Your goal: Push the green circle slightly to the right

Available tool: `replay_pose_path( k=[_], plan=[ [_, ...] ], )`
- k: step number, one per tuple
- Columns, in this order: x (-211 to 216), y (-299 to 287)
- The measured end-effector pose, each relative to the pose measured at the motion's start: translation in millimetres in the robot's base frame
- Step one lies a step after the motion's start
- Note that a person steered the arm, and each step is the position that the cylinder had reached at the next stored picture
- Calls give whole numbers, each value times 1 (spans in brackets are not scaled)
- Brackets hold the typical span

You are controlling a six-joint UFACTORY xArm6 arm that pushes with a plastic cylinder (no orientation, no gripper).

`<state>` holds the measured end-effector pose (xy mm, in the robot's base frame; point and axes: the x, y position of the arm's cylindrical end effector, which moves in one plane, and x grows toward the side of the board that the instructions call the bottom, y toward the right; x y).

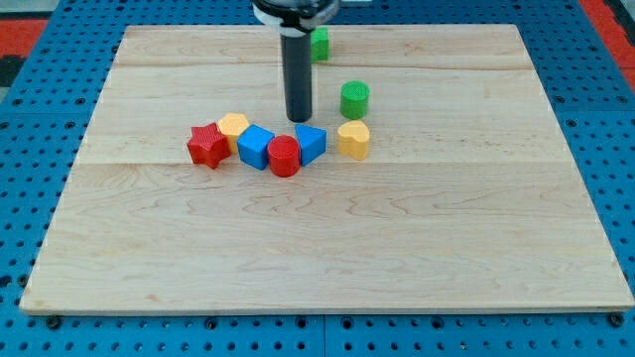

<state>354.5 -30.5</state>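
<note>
The green circle [354,99], a short cylinder, stands on the wooden board [327,248] a little above centre. My tip [299,119] rests on the board to the circle's left, about a block's width away and not touching it. The dark rod rises from the tip to the view's top. Just below the tip lies a blue block [311,144].
A yellow heart-shaped block [353,140] lies just below the green circle. A row to the left holds a red cylinder [284,156], a blue cube [256,147], a yellow block [234,127] and a red star [207,146]. A second green block [319,43] sits behind the rod.
</note>
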Motion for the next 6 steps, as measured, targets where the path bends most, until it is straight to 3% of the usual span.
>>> replay_pose_path(
  k=[1, 2, 3, 5, 6],
  plan=[
    [-22, 65],
    [-15, 154],
    [5, 185],
    [0, -47],
    [10, -127]
  ],
)
